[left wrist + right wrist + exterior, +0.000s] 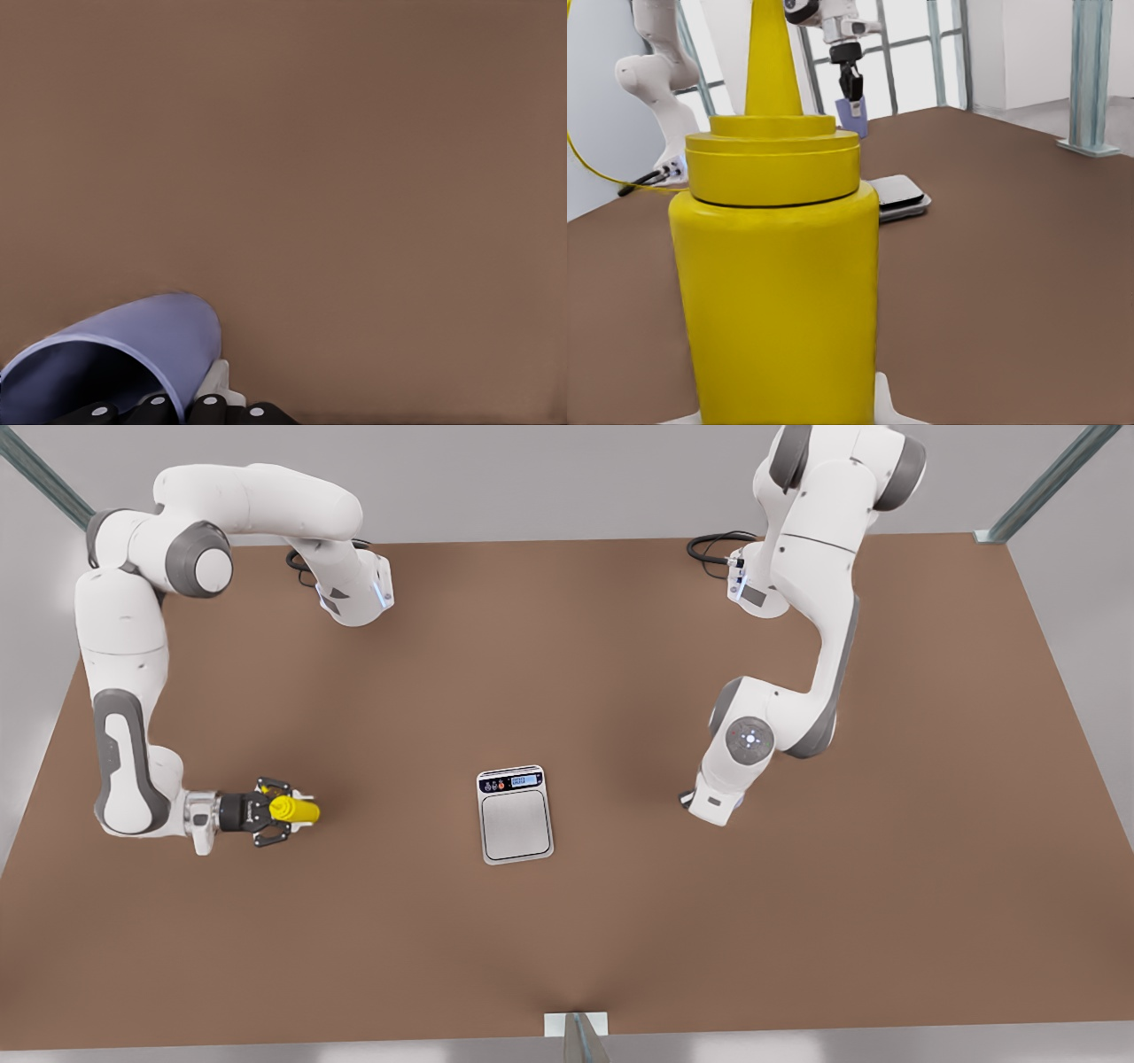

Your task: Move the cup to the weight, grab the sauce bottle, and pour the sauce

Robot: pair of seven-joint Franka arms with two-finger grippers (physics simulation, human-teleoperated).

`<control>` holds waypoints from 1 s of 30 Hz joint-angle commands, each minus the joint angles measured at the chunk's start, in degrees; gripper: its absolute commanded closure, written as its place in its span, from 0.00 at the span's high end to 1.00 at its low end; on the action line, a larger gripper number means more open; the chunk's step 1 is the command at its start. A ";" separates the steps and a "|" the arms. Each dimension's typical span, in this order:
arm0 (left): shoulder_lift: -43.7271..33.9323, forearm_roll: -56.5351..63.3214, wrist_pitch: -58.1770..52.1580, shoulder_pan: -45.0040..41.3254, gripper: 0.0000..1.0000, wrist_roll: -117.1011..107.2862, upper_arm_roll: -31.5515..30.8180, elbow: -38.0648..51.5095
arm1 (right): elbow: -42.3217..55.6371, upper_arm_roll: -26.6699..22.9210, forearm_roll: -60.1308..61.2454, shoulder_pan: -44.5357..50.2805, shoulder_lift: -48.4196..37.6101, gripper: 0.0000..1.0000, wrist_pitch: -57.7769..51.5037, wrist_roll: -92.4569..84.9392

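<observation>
Sauce bottle (775,283) stands upright, straddled by the right claw (285,811), grip unconfirmed; the left claw (850,87) grasps the cup (124,359) clear of the weight (516,813) for transfer.

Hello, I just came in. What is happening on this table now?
Two robot arms work over a brown table. The right gripper, at the front view's left, is around the yellow sauce bottle, which stands upright on the table. The left gripper, at the front view's right, holds the lavender cup lifted above the table. The weight lies between the arms with its plate bare, so nothing is poured yet.
</observation>
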 commanded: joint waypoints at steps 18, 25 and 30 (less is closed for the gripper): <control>13.68 -4.67 -5.46 -12.28 0.21 -25.82 -2.56 24.08 | -4.55 -0.35 -22.52 1.90 -15.39 0.59 22.13 24.69; 19.92 -4.76 -7.30 -15.18 0.21 -31.80 -3.17 36.29 | -18.70 3.69 -38.24 2.69 -25.06 0.59 49.47 34.17; 26.78 -4.31 -6.60 -19.23 0.21 -39.19 -3.26 45.79 | -22.66 5.27 -44.94 2.69 -27.70 0.59 61.78 40.60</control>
